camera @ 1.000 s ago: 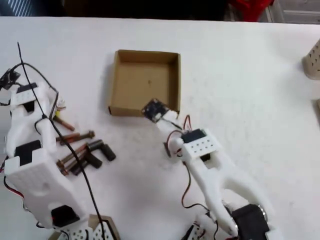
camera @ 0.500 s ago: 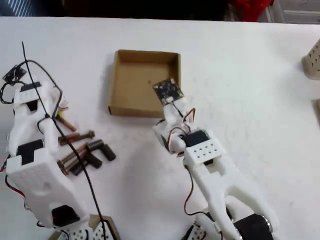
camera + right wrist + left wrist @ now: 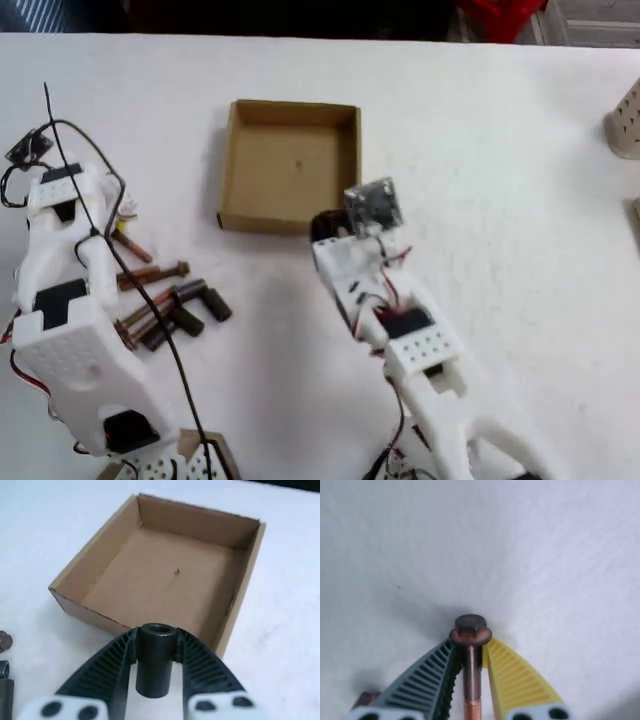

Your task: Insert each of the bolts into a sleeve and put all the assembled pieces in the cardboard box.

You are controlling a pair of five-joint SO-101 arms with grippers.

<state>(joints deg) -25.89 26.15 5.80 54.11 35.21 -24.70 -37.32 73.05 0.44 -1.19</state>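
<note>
My right gripper (image 3: 156, 637), clamping a sleeve (image 3: 154, 672), has swung right near the box (image 3: 195, 521); my left gripper (image 3: 470, 645) clamps a bolt (image 3: 470, 628). Insertion comes next.

high view looks steeply down over the whole table (image 3: 520, 150); wrist views sit close and low — the right faces the cardboard box (image 3: 200, 525), also seen from high.

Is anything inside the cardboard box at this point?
No assembled pieces: the cardboard box floor is bare except a small dark speck. The strip just inside its near wall is covered by that wall and the sleeve in the right gripper.
</note>
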